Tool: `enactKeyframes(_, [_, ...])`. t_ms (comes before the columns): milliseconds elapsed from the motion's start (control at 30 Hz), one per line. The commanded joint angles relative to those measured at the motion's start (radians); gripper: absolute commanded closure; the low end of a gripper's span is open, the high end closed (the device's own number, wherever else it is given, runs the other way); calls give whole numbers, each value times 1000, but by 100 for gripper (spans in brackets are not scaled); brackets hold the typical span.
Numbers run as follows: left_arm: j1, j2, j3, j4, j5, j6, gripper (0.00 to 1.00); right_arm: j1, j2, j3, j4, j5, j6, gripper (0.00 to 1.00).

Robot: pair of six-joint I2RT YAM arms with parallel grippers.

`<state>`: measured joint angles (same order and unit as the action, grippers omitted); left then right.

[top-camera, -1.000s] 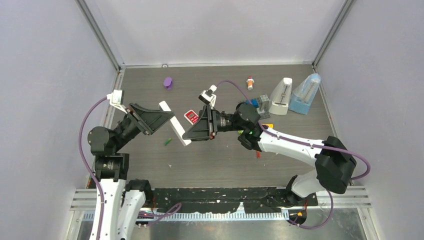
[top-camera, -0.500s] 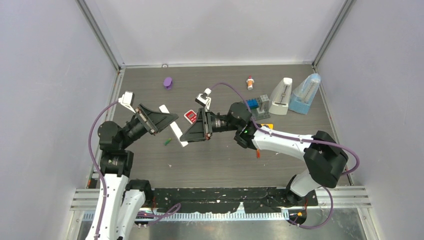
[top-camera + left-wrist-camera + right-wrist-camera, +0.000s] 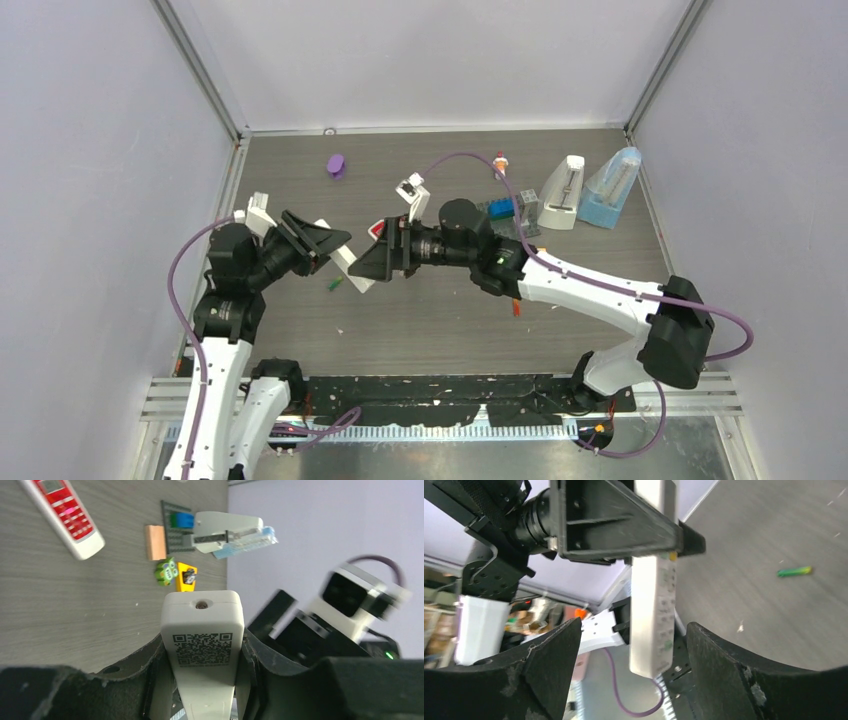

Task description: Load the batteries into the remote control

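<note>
left gripper (image 3: 332,247), seen from above, now clamps the white remote (image 3: 352,270) over the table (image 3: 420,320), taken over from the right gripper (image 3: 372,264), which stays at the remote's end to grip it again; one green battery (image 3: 333,286) lies beneath. left wrist: two remotes, one gripped. right wrist: jaws newly apart, one remote, one battery.

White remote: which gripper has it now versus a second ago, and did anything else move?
The white remote changed hands: the left gripper closed on it and the right gripper opened, its fingers now standing apart from it. The remote barely shifted. The green battery stayed put.
</note>
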<state>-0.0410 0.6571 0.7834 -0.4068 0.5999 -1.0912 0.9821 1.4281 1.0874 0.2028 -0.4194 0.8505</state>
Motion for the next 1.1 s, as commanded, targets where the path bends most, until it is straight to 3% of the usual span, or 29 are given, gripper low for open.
enactKeyframes(0, [-2,-3,36,-118,-87,5,100,87,-7,111,-206,340,-275,18])
enactKeyframes(167, [-2,-18,41,-161,-124,-3,100,169,41,156,-268,517,-385,20])
enactKeyframes(300, [-3,-19,39,-162,-120,-13,100,197,99,204,-327,596,-417,31])
enactKeyframes(500, [-2,-19,21,-129,-104,-42,100,210,163,262,-384,619,-403,75])
enactKeyframes(600, [-2,-15,17,-103,-80,-45,100,210,149,252,-376,612,-380,83])
enactKeyframes(667, [-2,-18,15,-84,-68,-41,80,207,130,247,-371,595,-371,85])
enactKeyframes(733, [-3,-29,7,-41,-57,-44,52,194,108,240,-369,560,-355,85])
enactKeyframes(833, [-2,-61,-18,48,-40,-47,30,163,65,212,-345,456,-308,86])
enactKeyframes(900, [-2,-85,-37,109,-32,-47,23,119,38,182,-308,350,-279,86])
enactKeyframes(1067, [-2,-129,-102,276,13,-68,17,39,-20,90,-116,79,-178,85])
